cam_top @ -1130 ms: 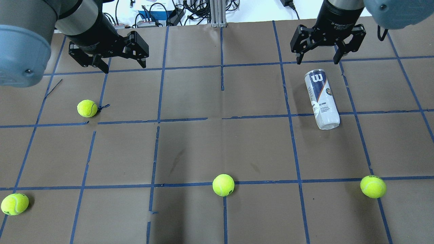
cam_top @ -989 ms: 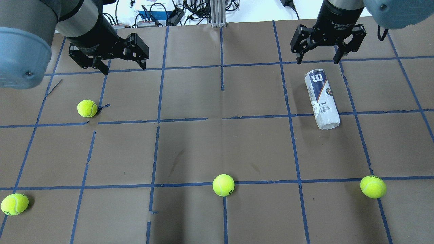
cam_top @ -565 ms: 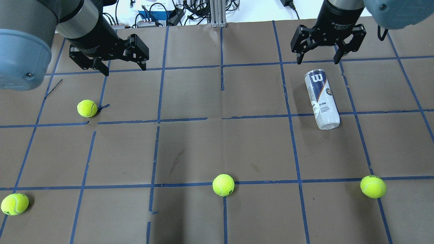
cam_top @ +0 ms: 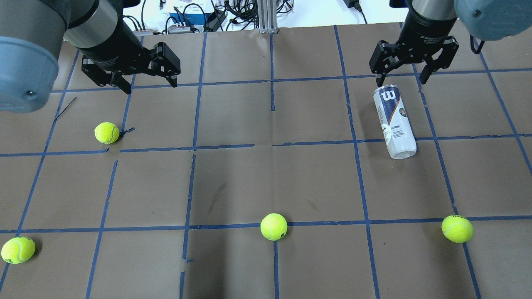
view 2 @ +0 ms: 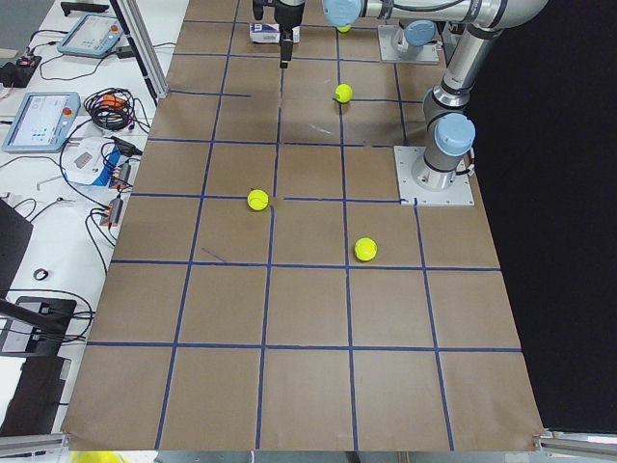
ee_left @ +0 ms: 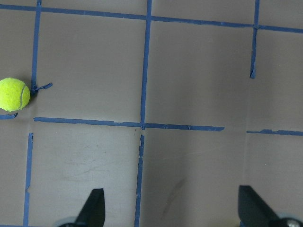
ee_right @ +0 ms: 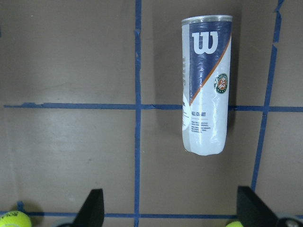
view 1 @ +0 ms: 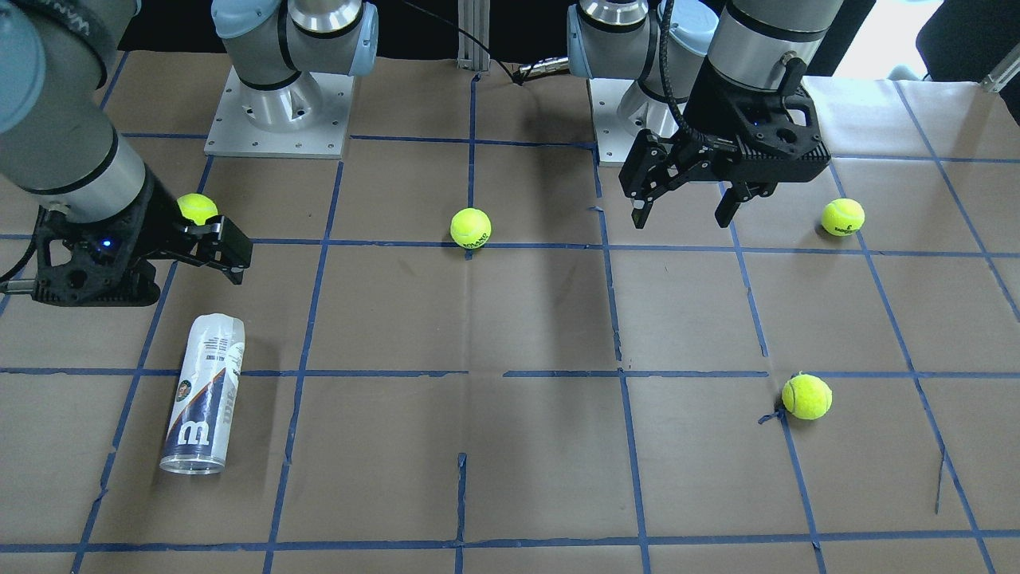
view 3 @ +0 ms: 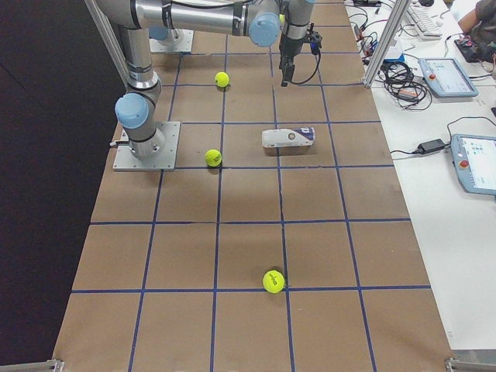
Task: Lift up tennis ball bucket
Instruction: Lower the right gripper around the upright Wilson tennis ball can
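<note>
The tennis ball bucket (cam_top: 394, 120) is a clear can with a white, navy and orange label and a large white "W". It lies on its side on the right half of the table, also seen in the front view (view 1: 203, 395) and the right wrist view (ee_right: 206, 85). My right gripper (cam_top: 401, 79) is open and empty, above the table just beyond the can's "W" end and apart from it. My left gripper (cam_top: 150, 87) is open and empty over the far left of the table, far from the can.
Several yellow-green tennis balls lie loose: one at the left (cam_top: 107, 132), one at the front middle (cam_top: 274, 226), one at the front right (cam_top: 457, 229), one at the front left corner (cam_top: 18, 250). Blue tape grids the brown table (cam_top: 232, 174). Cables lie beyond the far edge.
My right gripper has moved to the right and a little nearer the can's "W" end. My left gripper shifted slightly. The can and the balls have not moved.
</note>
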Robot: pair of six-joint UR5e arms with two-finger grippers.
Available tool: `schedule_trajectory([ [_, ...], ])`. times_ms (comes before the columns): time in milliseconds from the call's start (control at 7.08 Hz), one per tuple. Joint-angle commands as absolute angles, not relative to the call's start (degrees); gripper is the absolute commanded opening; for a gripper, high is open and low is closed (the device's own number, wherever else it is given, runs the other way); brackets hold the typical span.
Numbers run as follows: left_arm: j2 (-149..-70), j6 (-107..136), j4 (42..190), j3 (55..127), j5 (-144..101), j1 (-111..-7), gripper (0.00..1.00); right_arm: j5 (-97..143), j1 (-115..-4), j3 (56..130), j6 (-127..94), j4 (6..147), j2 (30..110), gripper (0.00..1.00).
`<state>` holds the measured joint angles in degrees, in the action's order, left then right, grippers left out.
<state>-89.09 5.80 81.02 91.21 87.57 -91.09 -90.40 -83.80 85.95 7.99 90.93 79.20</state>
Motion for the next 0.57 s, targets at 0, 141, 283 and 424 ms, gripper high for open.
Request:
schedule_trajectory([
  [0, -89.12, 5.8, 81.04, 91.14, 87.63, -90.97, 1.0, -90.53, -80.24, 94.35, 13.94, 101.27, 76.31, 1.0],
  [141, -88.95, 5.8, 81.21, 91.14, 87.89, -91.05, 1.0, -90.53, -80.07, 96.92, 15.8, 105.95, 74.64, 1.0],
  [283, -88.95, 5.8, 81.21, 91.14, 87.72, -91.14, 1.0, -90.7, -79.63, 97.99, 18.08, 109.65, 72.53, 1.0],
  [424, -88.95, 5.89, 81.21, 91.23, 87.71, -91.14, 1.0, -92.62, -79.54, 98.08, 18.89, 112.21, 70.16, 1.0],
])
